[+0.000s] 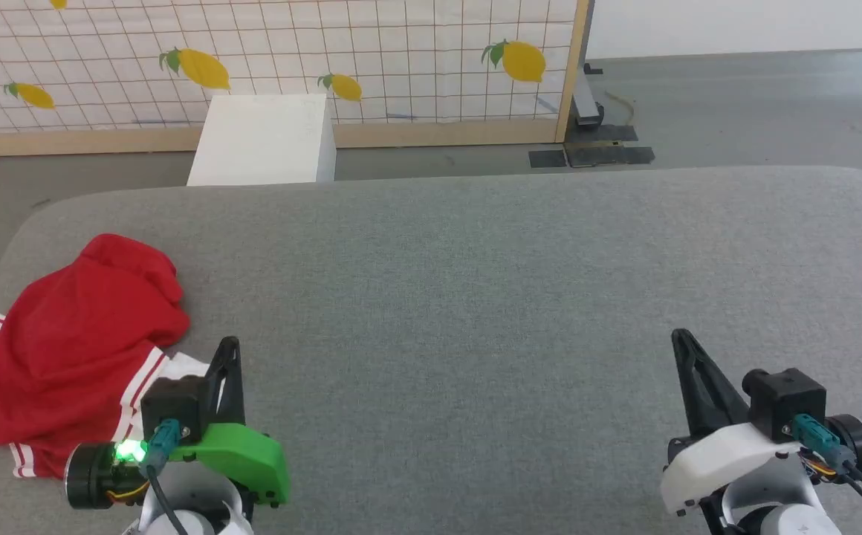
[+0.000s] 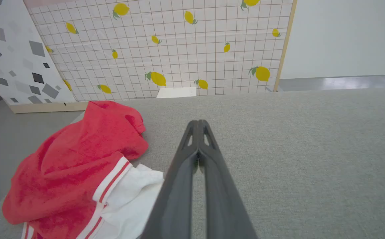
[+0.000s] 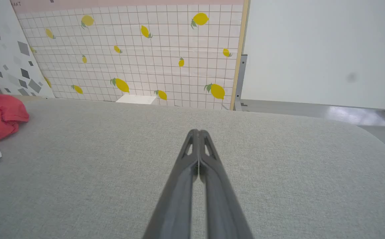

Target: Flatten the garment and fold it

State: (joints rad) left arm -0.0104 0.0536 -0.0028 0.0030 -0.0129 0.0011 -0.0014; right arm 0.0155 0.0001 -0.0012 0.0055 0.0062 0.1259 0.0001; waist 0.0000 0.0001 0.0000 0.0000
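- Barely begun, judging by the red jersey-style T-shirt (image 1: 67, 349) with white short sleeves and red-white striped trim: bunched in a loose heap at the lower left of the head view, near a rounded corner of the grey fabric-covered table (image 1: 475, 297).
- Nothing flattened, nothing folded. Left to do, by estimate: drawing the heap toward the middle of the table, spreading body and sleeves flat, then making the folds.
- At the bottom of the head view, just right of the heap, the left gripper (image 1: 231, 344) with green housing and two long dark fingers: tips pressed together, pinching nothing.
- Cannot tell whether touching the white sleeve or merely hanging beside it. In the left wrist view, overlapping the white cloth at the bottom centre.
- At the lower right of the head view, the right gripper (image 1: 680, 336) with white housing: likewise pressed together and empty, well apart from the cloth, over bare table.
- Hidden in the bunching: chest print, neckline and hem. No telling front from back, or inside from outside.
- Cut off: the near part of the heap at the bottom edge of the left wrist view, and most of it at the left edge of the right wrist view.
- Beyond the table, at the top of the head view: a white box (image 1: 264, 141) and a lemon-printed grid panel (image 1: 401, 59), apparently no part of the job.
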